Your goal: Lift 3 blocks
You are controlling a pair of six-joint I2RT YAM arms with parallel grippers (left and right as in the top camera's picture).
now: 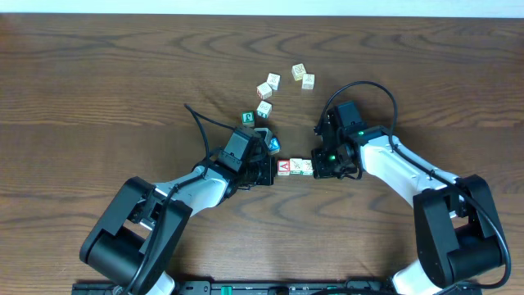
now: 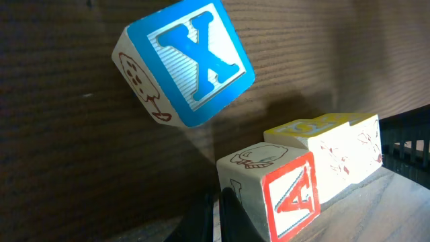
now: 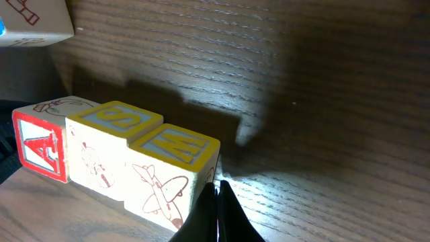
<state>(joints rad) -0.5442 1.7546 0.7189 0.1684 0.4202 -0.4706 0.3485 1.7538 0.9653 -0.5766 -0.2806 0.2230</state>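
Observation:
Three blocks stand in a tight row between my two grippers: a red-framed "A" block [image 1: 284, 167] [image 2: 289, 195] [image 3: 40, 144], a pale one with a yellow "S" top [image 1: 298, 166] [image 3: 101, 154] and a pale one with a yellow "M" top and a plane drawing [image 1: 309, 168] [image 3: 168, 175]. My left gripper [image 1: 273, 170] [image 2: 216, 202] is shut, its tips pressed against the A block's outer face. My right gripper [image 1: 319, 170] [image 3: 216, 185] is shut too, with its tips against the M block's outer face. The row rests on the table.
A blue "X" cube [image 1: 273, 145] [image 2: 195, 60] lies just behind my left gripper. A green-faced cube [image 1: 247, 118] sits further back. Several pale cubes [image 1: 264, 90] are scattered at the back centre, two more [image 1: 308, 80] to their right. The wooden table [image 1: 98, 90] stretches to both sides.

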